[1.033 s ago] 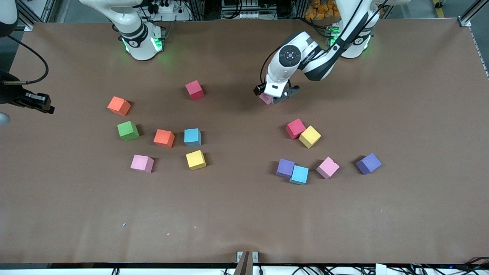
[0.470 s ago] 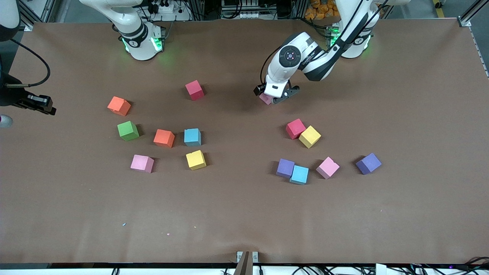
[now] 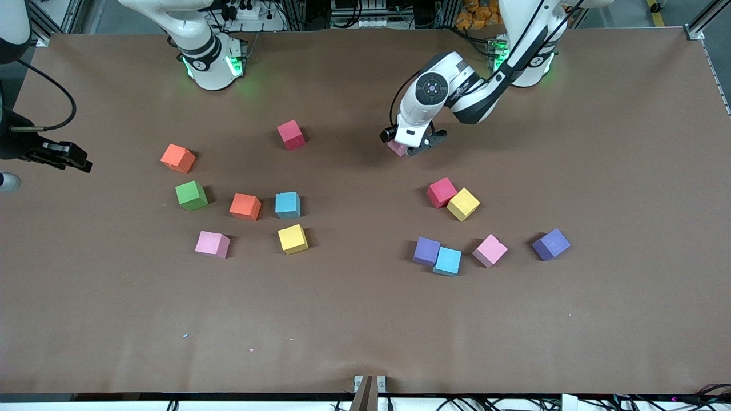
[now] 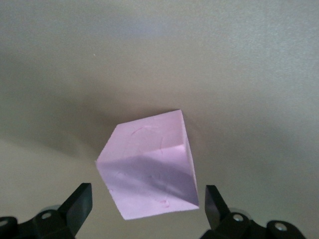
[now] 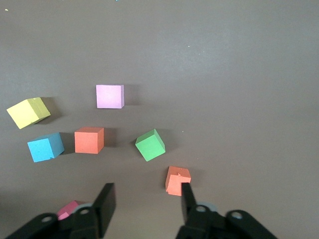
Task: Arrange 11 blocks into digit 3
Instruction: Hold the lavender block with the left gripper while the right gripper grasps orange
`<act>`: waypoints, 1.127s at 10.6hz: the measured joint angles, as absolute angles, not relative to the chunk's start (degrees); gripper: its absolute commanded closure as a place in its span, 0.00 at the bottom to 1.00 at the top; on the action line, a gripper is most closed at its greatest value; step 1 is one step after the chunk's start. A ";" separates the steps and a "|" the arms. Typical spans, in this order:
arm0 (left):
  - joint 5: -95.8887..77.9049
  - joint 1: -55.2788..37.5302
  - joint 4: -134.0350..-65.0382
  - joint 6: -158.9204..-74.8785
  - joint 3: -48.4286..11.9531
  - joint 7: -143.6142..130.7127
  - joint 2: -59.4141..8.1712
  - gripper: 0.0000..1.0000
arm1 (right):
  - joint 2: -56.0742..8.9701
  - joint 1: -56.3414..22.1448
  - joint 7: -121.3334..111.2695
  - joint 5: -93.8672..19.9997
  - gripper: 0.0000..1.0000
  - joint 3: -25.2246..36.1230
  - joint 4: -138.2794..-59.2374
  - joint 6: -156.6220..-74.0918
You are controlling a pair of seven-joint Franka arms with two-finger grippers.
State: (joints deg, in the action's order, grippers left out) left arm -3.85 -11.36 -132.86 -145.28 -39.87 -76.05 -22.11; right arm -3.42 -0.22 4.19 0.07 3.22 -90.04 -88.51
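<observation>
My left gripper (image 3: 406, 147) stands open low over the table near the left arm's base, its fingers on either side of a pink block (image 4: 149, 167) without touching it; that pink block (image 3: 396, 148) barely shows under the hand. My right gripper (image 5: 146, 204) hangs open and empty, high over the right arm's end of the table (image 3: 77, 162). Below it lie an orange block (image 3: 177, 158), a second orange block (image 3: 245, 206), a blue block (image 3: 287, 205), a yellow block (image 3: 293, 238), another pink block (image 3: 212, 244) and a red block (image 3: 290, 135). No digit 3 shows.
A green cube (image 3: 191, 195) sits among the right-arm-end blocks. Toward the left arm's end lie a red (image 3: 441, 192) and yellow (image 3: 462, 204) pair touching, a purple (image 3: 426, 251) and blue (image 3: 447, 261) pair touching, a pink cube (image 3: 490, 250) and a lone purple cube (image 3: 551, 244).
My right gripper has opened and stayed in place over the table's end. The left gripper stays open around the pink block, its wrist shifted only a little.
</observation>
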 measured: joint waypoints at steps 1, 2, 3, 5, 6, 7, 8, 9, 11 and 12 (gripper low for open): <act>-2.93 -11.37 -132.87 -145.31 -39.59 -76.05 -22.67 0.06 | -3.49 -0.22 4.19 0.07 0.00 3.19 -90.06 -88.49; -2.04 -11.38 -132.87 -145.33 -39.27 -76.05 -23.31 0.20 | -3.83 -0.23 4.19 0.04 0.00 3.12 -90.18 -88.48; -1.41 -11.38 -132.88 -145.42 -39.10 -76.05 -23.86 0.37 | -4.66 -0.33 4.19 0.03 0.00 2.98 -90.44 -88.52; -0.82 -11.48 -132.86 -145.67 -39.09 -76.05 -24.28 0.67 | -8.04 -1.33 4.19 -0.13 0.00 2.88 -90.73 -89.20; 0.18 -11.62 -132.71 -145.75 -39.14 -76.05 -24.19 0.75 | -10.03 -2.14 4.19 -0.83 0.00 2.83 -90.75 -89.77; 1.37 -11.97 -132.58 -145.75 -39.13 -76.05 -24.20 0.85 | -11.98 -3.15 4.19 -2.08 0.00 2.80 -90.77 -90.61; 2.65 -12.67 -132.38 -145.78 -39.15 -76.05 -24.21 0.87 | -13.95 -4.50 4.20 -3.24 0.00 2.76 -90.82 -92.16; 4.50 -13.65 -132.09 -145.81 -39.17 -76.05 -24.23 0.88 | -16.08 -5.94 4.29 -3.50 0.00 2.71 -90.93 -94.07; 7.65 -16.46 -130.63 -146.01 -39.25 -76.10 -24.35 0.98 | -20.26 -7.86 4.43 -3.61 0.00 2.65 -91.06 -96.74; 8.51 -17.89 -129.00 -145.68 -39.26 -75.77 -24.76 0.99 | -22.16 -8.71 4.44 -3.79 0.00 2.63 -91.11 -97.42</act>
State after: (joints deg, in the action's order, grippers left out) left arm 8.51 -17.89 -129.00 -145.68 -39.26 -75.77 -24.76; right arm -22.16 -8.71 4.44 -3.79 2.63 -91.11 -97.42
